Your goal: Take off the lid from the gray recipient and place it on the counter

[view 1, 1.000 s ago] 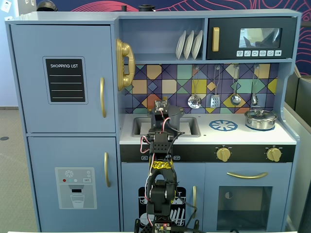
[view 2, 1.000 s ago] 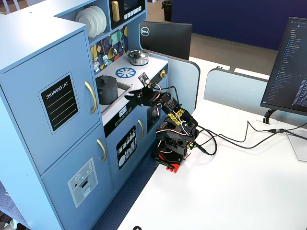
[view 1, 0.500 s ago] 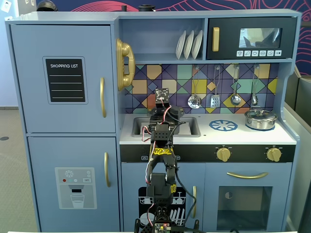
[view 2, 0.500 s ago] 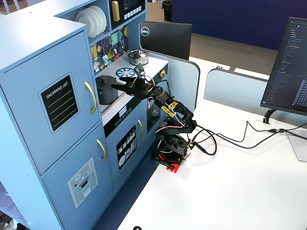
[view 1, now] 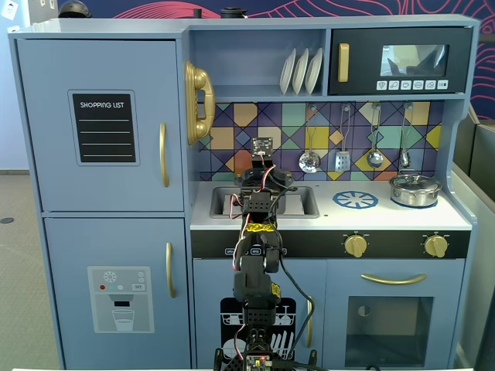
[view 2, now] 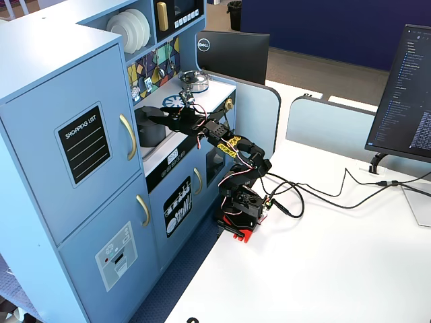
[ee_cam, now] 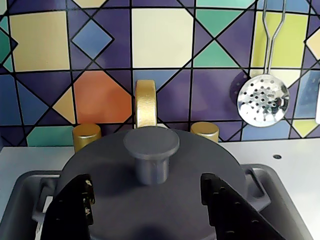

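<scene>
Lid (ee_cam: 150, 190) hides gray recipient w/ gripper (ee_cam: 150, 200) wide open either side of knob, fingertips cut off.

One fixed view faces the toy kitchen (view 1: 247, 185) head-on, another looks down from its fridge side, and the wrist view hovers close over the lid (ee_cam: 150, 185).

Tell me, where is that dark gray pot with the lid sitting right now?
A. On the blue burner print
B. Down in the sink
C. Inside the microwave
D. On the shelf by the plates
B: in the wrist view the lid tops the gray pot, which sits inside the sink, below the gold faucet.
</scene>
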Controlling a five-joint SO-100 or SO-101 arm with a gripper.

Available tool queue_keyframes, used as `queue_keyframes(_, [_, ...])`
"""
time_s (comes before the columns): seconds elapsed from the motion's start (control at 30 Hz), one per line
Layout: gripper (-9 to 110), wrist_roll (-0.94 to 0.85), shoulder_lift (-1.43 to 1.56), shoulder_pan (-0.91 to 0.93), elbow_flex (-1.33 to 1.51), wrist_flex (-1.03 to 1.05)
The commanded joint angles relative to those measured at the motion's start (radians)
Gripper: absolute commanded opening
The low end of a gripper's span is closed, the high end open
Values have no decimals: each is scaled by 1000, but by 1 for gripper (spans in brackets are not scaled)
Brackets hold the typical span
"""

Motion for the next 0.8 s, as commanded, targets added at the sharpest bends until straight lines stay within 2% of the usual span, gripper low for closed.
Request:
queue_keyframes(0.0, [18,-2,-60,11,-71,-84])
queue_keyframes(0.57, [15,-26,-285,-28,-186,-172])
queue_keyframes(0.67, [12,-21,-298,-32,-187,-183])
queue_keyframes(0.77, [4,-25,-298,-38,-187,-186])
